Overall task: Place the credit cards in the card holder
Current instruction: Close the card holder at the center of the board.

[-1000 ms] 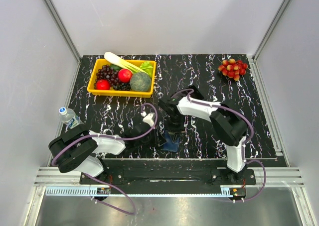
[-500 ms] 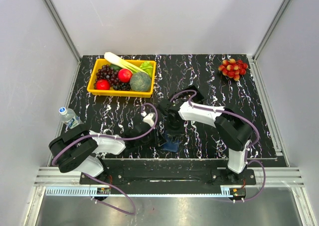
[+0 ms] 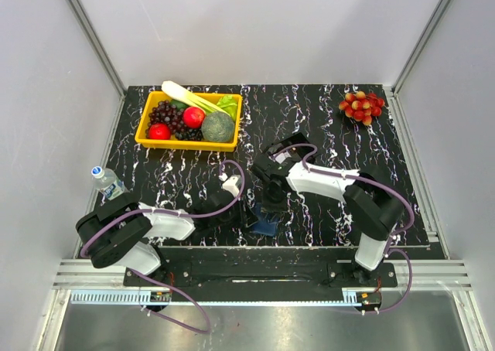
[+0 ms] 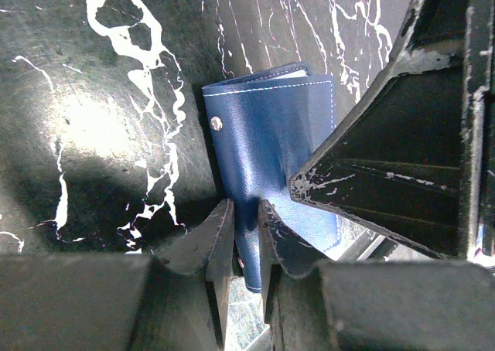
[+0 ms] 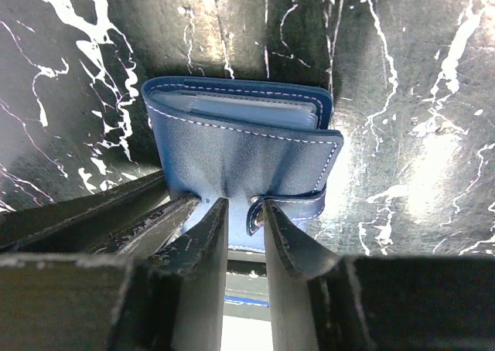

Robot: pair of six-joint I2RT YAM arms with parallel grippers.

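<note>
The card holder (image 3: 265, 226) is a dark-blue folded wallet near the table's front edge, between the two arms. My left gripper (image 4: 246, 208) is shut on one edge of the card holder (image 4: 271, 134). My right gripper (image 5: 244, 204) stands over the card holder (image 5: 240, 154) from the other side, jaws slightly open. The strap with its snap (image 5: 255, 212) lies against the inner face of one finger. Pale flat layers (image 5: 232, 103) show inside the fold; I cannot tell whether they are credit cards. No loose credit cards are in view.
A yellow tray (image 3: 147, 138) of fruit and vegetables stands at the back left. A bunch of red grapes (image 3: 361, 106) lies at the back right. A water bottle (image 3: 107, 181) lies on the mat at the left. The table's front edge runs just in front of the holder.
The right gripper's jaws have parted while staying at the card holder, and the right arm's elbow has swung right and nearer. The left gripper and the holder have not moved.
</note>
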